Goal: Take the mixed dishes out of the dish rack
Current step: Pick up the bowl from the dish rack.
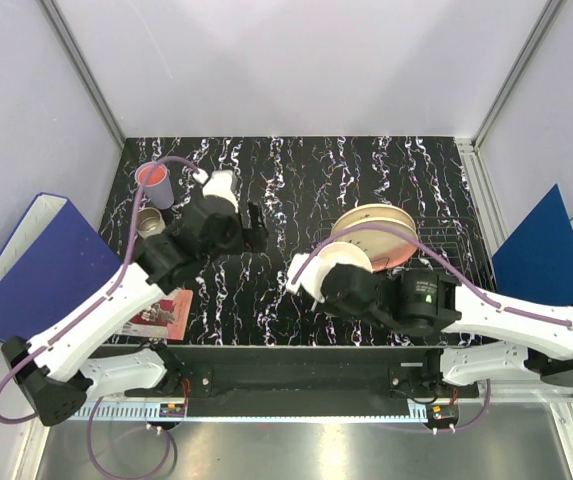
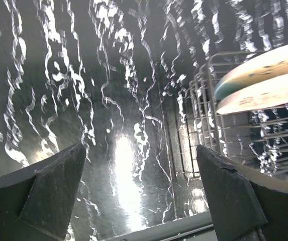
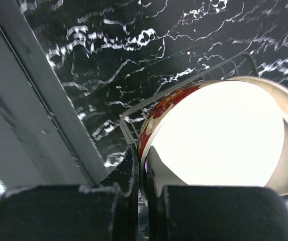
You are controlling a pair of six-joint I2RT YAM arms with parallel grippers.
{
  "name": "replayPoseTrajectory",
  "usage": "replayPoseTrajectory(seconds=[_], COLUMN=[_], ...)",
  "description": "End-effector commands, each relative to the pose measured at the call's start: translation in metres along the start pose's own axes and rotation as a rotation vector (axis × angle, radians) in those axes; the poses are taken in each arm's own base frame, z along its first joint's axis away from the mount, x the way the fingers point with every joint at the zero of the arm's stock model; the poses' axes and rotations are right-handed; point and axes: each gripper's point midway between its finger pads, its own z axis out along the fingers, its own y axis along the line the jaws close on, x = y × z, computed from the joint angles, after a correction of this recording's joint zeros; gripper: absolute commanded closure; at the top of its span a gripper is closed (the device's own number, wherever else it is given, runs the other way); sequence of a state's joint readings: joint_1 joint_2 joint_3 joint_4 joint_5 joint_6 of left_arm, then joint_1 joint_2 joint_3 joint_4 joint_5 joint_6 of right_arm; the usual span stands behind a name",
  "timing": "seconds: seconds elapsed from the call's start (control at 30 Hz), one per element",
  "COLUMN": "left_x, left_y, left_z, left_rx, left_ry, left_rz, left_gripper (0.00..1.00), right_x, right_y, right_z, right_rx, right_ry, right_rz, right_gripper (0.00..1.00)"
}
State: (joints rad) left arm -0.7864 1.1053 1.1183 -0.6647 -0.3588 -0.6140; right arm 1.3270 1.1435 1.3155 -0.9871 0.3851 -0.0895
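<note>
My right gripper (image 3: 142, 160) is shut on the rim of the red bowl-cup (image 3: 224, 140), one finger outside and one inside its white interior. In the top view it holds the bowl-cup (image 1: 344, 264) just left of the wire dish rack (image 1: 444, 240). Two cream plates (image 1: 376, 228) stand on edge in the rack; they also show in the left wrist view (image 2: 264, 83). My left gripper (image 1: 255, 226) is open and empty over the dark marbled table, left of the rack (image 2: 204, 110). A lilac tumbler (image 1: 155, 183) and a small brown-cream cup (image 1: 151, 222) stand at the far left.
A red printed card (image 1: 166, 312) lies near the left arm's base. Blue binders lean outside the table at the left (image 1: 36, 265) and right (image 1: 546, 250). White walls close the back and sides.
</note>
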Motion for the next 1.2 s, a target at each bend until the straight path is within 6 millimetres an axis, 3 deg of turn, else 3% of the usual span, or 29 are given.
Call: replayPoseTrajectory(seconds=[0.0, 0.1, 0.23, 0.4, 0.6, 1.07, 1.17], left_x=[-0.032, -0.034, -0.025, -0.017, -0.011, 0.013, 0.019], left_y=[-0.016, -0.028, -0.063, -0.079, -0.075, -0.078, -0.078], left_z=[-0.033, -0.040, -0.051, -0.049, -0.054, -0.069, -0.067], left_rx=[0.164, 0.235, 0.435, 0.516, 0.524, 0.573, 0.574], left_ry=[-0.025, 0.028, 0.114, 0.180, 0.185, 0.225, 0.238], left_rz=[0.137, 0.228, 0.299, 0.311, 0.316, 0.320, 0.338], left_gripper=[0.05, 0.06, 0.08, 0.14, 0.16, 0.22, 0.30], right_x=[-0.023, -0.025, -0.031, -0.052, -0.068, -0.076, -0.077], right_y=[-0.013, -0.007, 0.016, 0.035, 0.053, 0.049, 0.047], right_z=[-0.007, -0.003, 0.012, 0.018, 0.017, 0.030, 0.033], right_rx=[0.130, 0.097, -0.007, -0.094, -0.184, -0.191, -0.192], right_ry=[-0.108, -0.106, -0.097, -0.138, -0.176, -0.186, -0.190], right_rz=[-0.205, -0.272, -0.351, -0.379, -0.370, -0.387, -0.388], right_gripper=[1.00, 1.00, 1.00, 1.00, 1.00, 1.00, 1.00])
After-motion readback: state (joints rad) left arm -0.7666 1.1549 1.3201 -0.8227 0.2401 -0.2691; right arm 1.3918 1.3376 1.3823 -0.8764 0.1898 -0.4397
